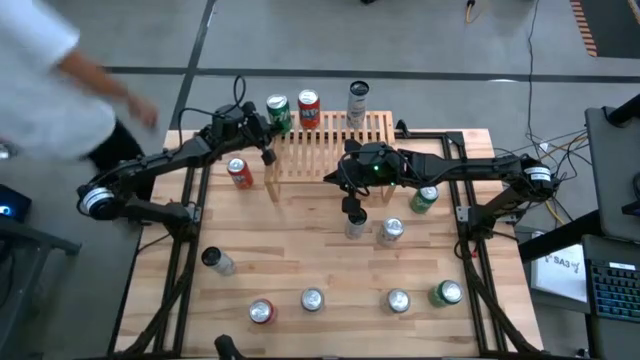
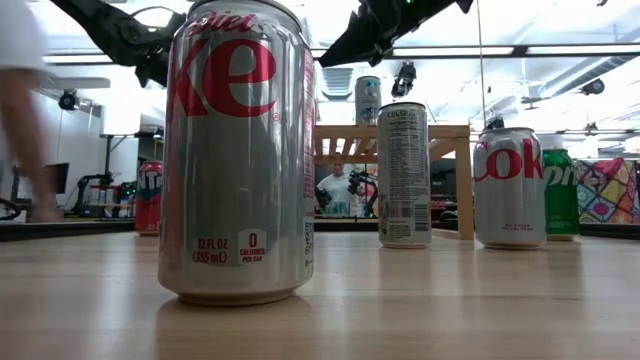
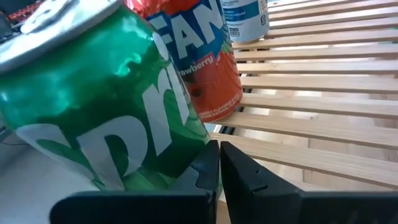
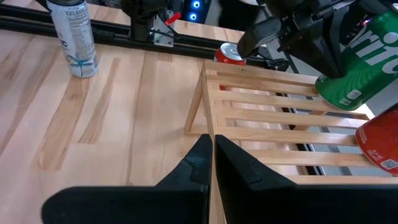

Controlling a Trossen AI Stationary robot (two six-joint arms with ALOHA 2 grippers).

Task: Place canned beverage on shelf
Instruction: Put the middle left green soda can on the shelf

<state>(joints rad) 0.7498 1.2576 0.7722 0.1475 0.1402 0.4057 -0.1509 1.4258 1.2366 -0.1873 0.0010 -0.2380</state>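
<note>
The shelf (image 1: 330, 150) is a light-wood slatted rack at the table's far middle. Along its far edge stand a green Sprite can (image 1: 278, 113), a red Fanta can (image 1: 308, 108) and a tall silver-and-blue can (image 1: 357, 103). My left gripper (image 3: 219, 146) is shut at the shelf's far left corner (image 1: 266, 150), close beside the Sprite can (image 3: 112, 106) on its low side. My right gripper (image 4: 212, 140) is shut and empty. It hovers over the shelf's near edge (image 1: 338, 172), pointing toward the table's left. My left gripper's shut fingers (image 3: 208, 162) lie next to the Sprite can's lower side wall (image 3: 186, 149), coming at it level from the table's left. The finger hides the can's bottom edge. Whether the finger's outer side touches the can, I cannot tell.
Loose cans stand on the table: a red one (image 1: 238, 172) left of the shelf, a green one (image 1: 424, 198) at the right, a tall Celsius can (image 2: 403, 175) and several silver ones toward the near edge. A person (image 1: 50, 70) moves at the far left.
</note>
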